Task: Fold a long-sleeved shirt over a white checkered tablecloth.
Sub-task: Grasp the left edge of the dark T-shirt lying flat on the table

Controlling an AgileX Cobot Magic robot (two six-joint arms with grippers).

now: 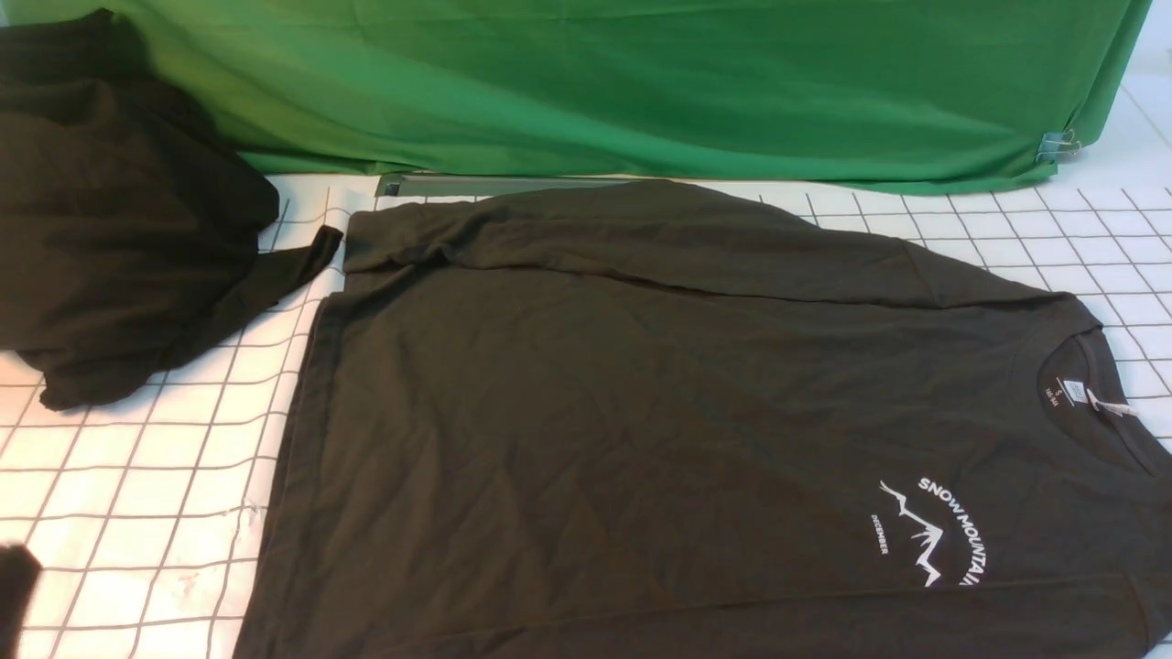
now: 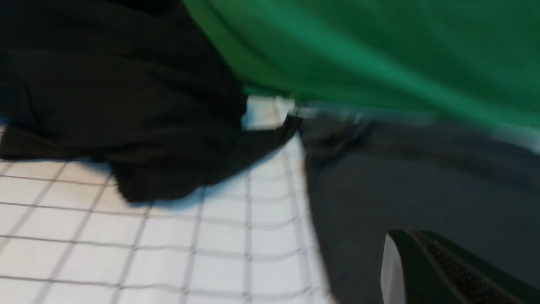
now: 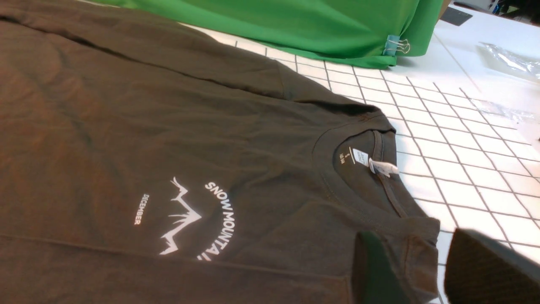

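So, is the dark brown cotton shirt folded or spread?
Mostly spread: the shirt lies flat, print up; both its sleeves folded across.

I see long-sleeved shirt (image 1: 641, 412) flat mid-frame on white checkered tablecloth (image 1: 137, 476); dark bundle (image 1: 110, 210) upper left, green cloth (image 1: 641, 82) top.

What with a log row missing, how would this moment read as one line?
shirt: flat on tablecloth, both sleeves folded in | right fingers: apart near collar | left fingers: unclear
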